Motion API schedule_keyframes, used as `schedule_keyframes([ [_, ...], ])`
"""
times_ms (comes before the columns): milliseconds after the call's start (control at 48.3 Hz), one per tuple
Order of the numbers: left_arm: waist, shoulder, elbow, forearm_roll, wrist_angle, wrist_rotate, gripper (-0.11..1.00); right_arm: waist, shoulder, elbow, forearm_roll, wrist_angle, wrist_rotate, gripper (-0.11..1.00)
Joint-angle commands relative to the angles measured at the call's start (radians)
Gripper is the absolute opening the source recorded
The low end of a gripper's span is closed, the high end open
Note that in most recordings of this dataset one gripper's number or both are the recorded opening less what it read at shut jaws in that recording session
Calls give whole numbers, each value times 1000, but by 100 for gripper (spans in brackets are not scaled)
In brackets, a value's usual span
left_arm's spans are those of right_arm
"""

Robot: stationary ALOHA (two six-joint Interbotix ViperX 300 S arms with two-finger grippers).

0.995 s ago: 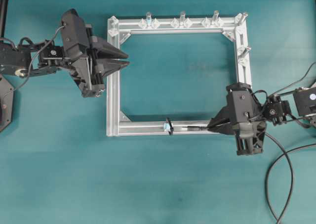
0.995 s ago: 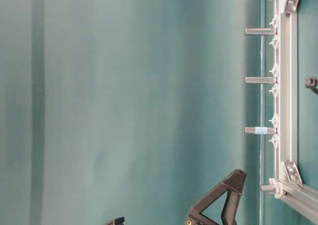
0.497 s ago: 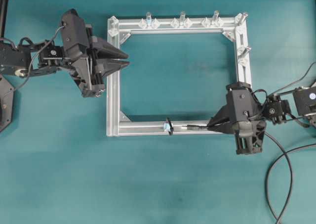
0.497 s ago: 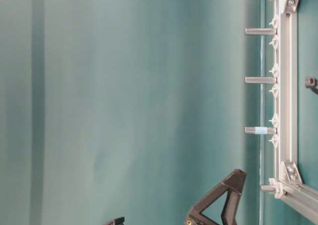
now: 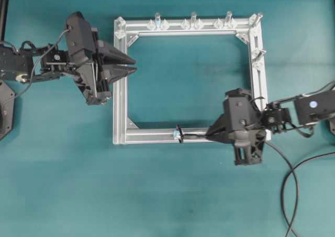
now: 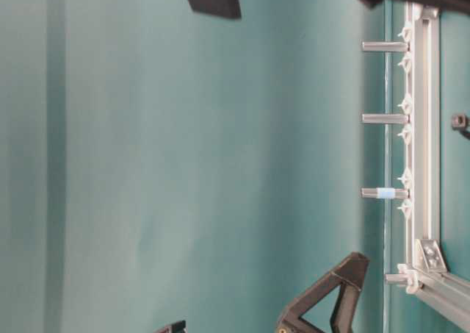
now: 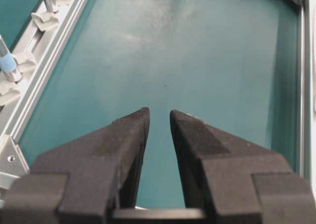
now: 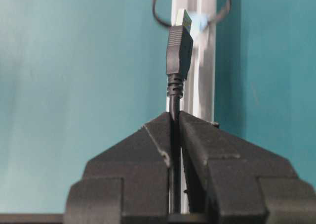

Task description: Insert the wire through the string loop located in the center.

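Note:
My right gripper (image 5: 210,135) (image 8: 174,116) is shut on the wire (image 8: 174,98), a thin black cable, just behind its black plug (image 8: 178,46). The plug's metallic tip (image 8: 183,17) sits at the opening of the string loop (image 8: 157,14) (image 5: 178,134), a small black ring with a pale blue base on the bottom rail of the aluminium frame (image 5: 152,137). I cannot tell whether the tip has passed through. My left gripper (image 5: 133,68) (image 7: 159,112) hovers over the frame's left rail, open, with nothing between its fingers.
Upright pegs (image 5: 193,18) line the frame's top rail and right rail (image 5: 258,53); one peg with a blue band (image 7: 7,63) stands near the left gripper. A black cable (image 5: 289,184) curves over the teal table at the lower right.
My right gripper has moved left along the bottom rail with the wire, bringing the plug tip up to the string loop. The left gripper has barely shifted.

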Motion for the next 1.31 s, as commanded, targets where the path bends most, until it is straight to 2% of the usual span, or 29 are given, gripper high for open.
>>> schedule_keyframes([
  [0, -9, -18, -9, 2, -3, -3, 28, -5, 17, -49, -3, -17, -2, 7],
  [166, -18, -20, -9, 2, -2, -5, 28, -15, 61, -109, -3, -18, -2, 7],
  [435, -34, -18, -9, 2, 5, -5, 28, -25, 101, -153, -3, -18, -2, 7],
  [808, -55, -20, -8, 3, 38, -5, 28, -28, 106, -153, -3, -14, -2, 7],
  [1015, -117, -20, -28, 2, 75, -2, 28, -28, 107, -152, -3, -14, -3, 7],
  [1140, -160, -18, -72, 2, 195, -5, 39, -28, 106, -152, -3, -14, -3, 7],
  [1285, -189, -18, -124, 2, 360, -6, 74, -28, 107, -150, -3, -12, -3, 7],
])
